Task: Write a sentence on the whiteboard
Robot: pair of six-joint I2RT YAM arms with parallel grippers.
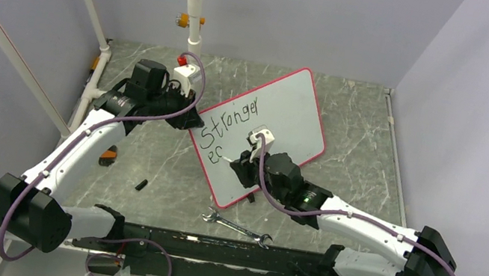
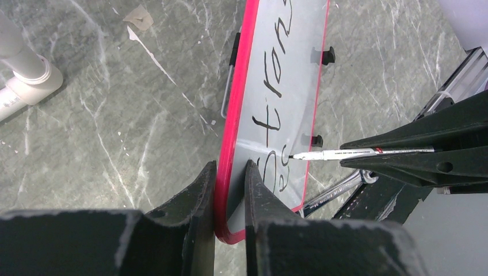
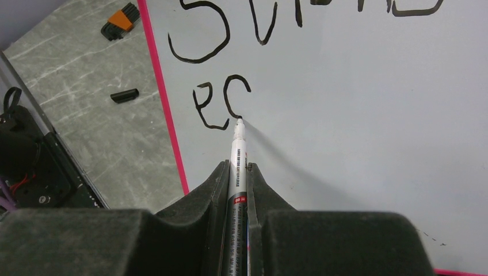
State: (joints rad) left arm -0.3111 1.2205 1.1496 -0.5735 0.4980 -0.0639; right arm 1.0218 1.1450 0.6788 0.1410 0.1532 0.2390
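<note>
The whiteboard (image 1: 281, 125), white with a red-pink rim, lies tilted across the middle of the table. Black lettering (image 1: 229, 124) reads "Stronger" with "ec" below it (image 3: 221, 103). My left gripper (image 2: 230, 172) is shut on the board's rim (image 2: 230, 144) at its far-left corner (image 1: 188, 114). My right gripper (image 3: 237, 169) is shut on a white marker (image 3: 237, 149); its black tip touches the board at the bottom of the "c". The marker also shows in the left wrist view (image 2: 345, 153). In the top view the right gripper (image 1: 247, 160) sits over the board's near part.
A silver wrench (image 1: 237, 228) lies near the board's front corner. A small black cap (image 1: 140, 184) and an orange-black item (image 1: 108, 156) lie on the table to the left. White pipes (image 1: 193, 0) stand at the back. A black rail (image 1: 221, 252) runs along the near edge.
</note>
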